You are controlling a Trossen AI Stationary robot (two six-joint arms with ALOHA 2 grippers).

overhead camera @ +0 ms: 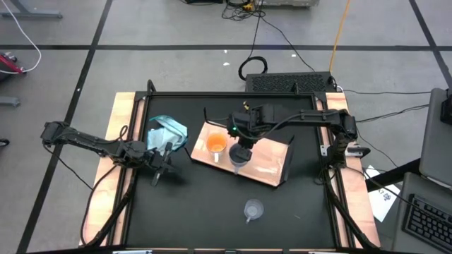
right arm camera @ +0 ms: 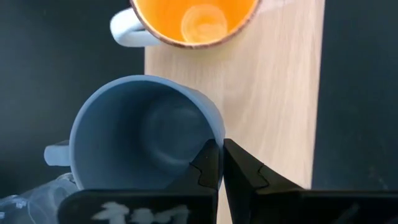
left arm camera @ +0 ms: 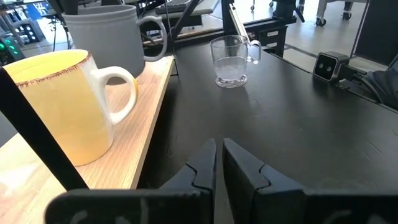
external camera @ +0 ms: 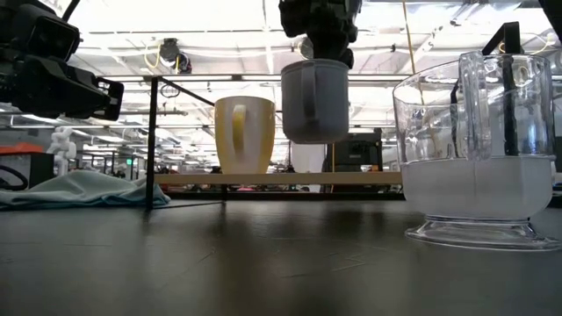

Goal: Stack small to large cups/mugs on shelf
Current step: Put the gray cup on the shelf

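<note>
Right gripper [right arm camera: 220, 163] clamped on rim of blue-grey mug [right arm camera: 144, 132], fingers pinched together over the wall. Low view alone shows the mug [external camera: 314, 101] lifted clear above the shelf [external camera: 290, 178]; from the high view this height cannot be judged. Orange mug [overhead camera: 216, 144] stands upright on shelf [overhead camera: 265, 161], pale handle visible in left wrist view [left arm camera: 122, 93].

Clear glassy cup [overhead camera: 253, 209] sits on black tabletop [overhead camera: 205, 204], well apart from shelf.

Left gripper [left arm camera: 219, 163] fingers nearly together, holding nothing, near teal-blue cloth [overhead camera: 167, 132].

No readable writing.
</note>
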